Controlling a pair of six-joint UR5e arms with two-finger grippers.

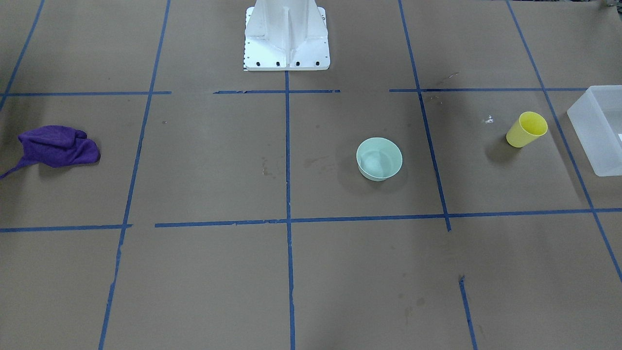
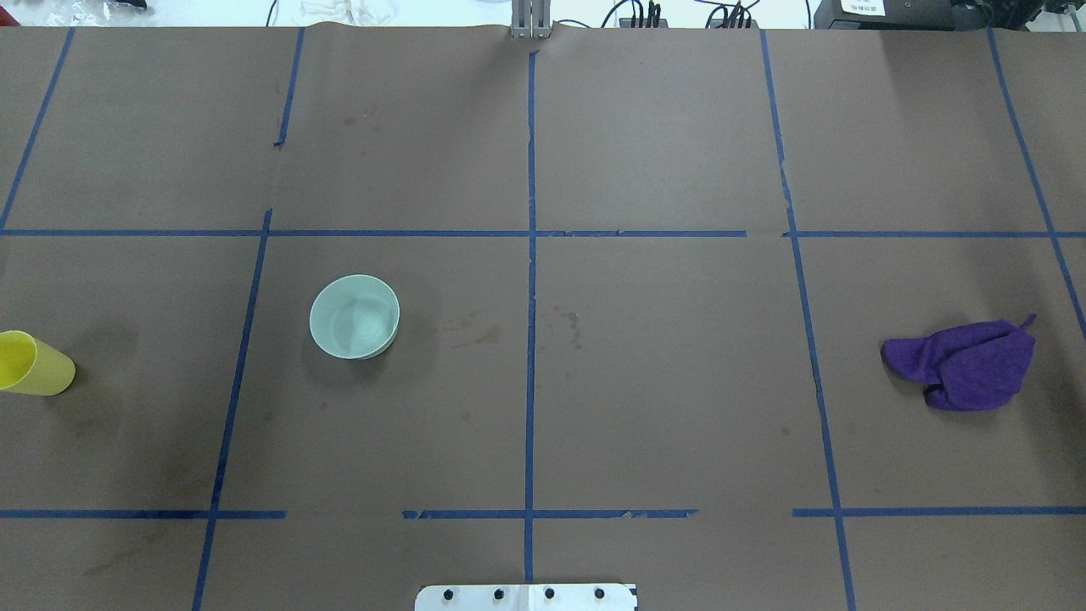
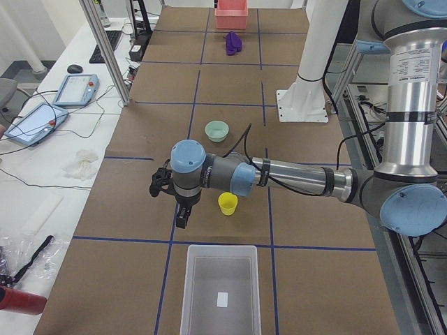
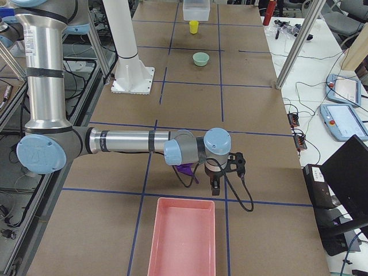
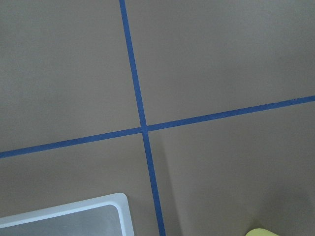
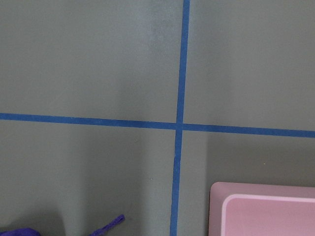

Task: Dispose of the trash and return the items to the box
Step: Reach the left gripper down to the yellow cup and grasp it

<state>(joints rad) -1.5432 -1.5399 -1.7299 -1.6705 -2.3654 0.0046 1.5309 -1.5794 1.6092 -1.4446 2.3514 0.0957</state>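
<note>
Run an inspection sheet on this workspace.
Surface: brown paper table, blue tape grid, faint stains mid-table.
Job's things: yellow cup upright near the translucent box, apart from it; mint-green bowl upright, empty; purple cloth crumpled near the pink bin.
Clutter: small white scrap beside the cup.
Grippers: left gripper hangs above the table near the cup, right gripper near the cloth; open or shut cannot be told.
Cables: a black cable loops off the right wrist, another off the left.
Surroundings: white pedestal base on the table; teach pendants and wires on the side bench.
</note>
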